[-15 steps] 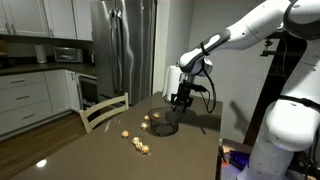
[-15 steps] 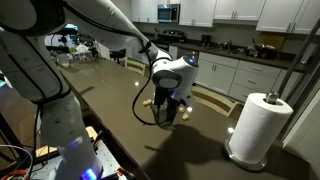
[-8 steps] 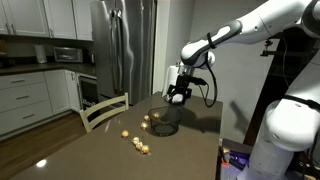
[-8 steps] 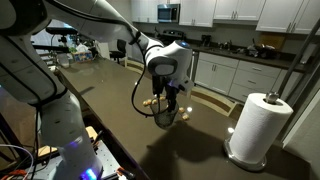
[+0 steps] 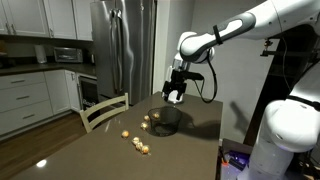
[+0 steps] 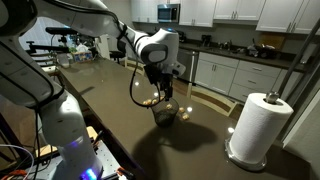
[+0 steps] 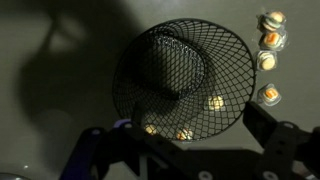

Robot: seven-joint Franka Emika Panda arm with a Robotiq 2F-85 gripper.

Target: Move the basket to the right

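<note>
The basket (image 5: 165, 121) is a round bowl of dark wire mesh that stands on the dark table; it also shows in an exterior view (image 6: 165, 113) and fills the middle of the wrist view (image 7: 185, 70). My gripper (image 5: 173, 95) hangs above it, clear of the rim, also in an exterior view (image 6: 160, 88). In the wrist view its two fingers (image 7: 195, 140) are spread wide below the basket with nothing between them. The gripper is open and empty.
Several small yellow pieces (image 5: 137, 142) lie on the table beside the basket (image 7: 270, 40); some show through the mesh. A white paper-towel roll (image 6: 258, 125) stands on the table. A chair back (image 5: 105, 108) is at the table's far edge.
My gripper has risen from the basket's rim to well above it. The basket stays on the table in about the same place.
</note>
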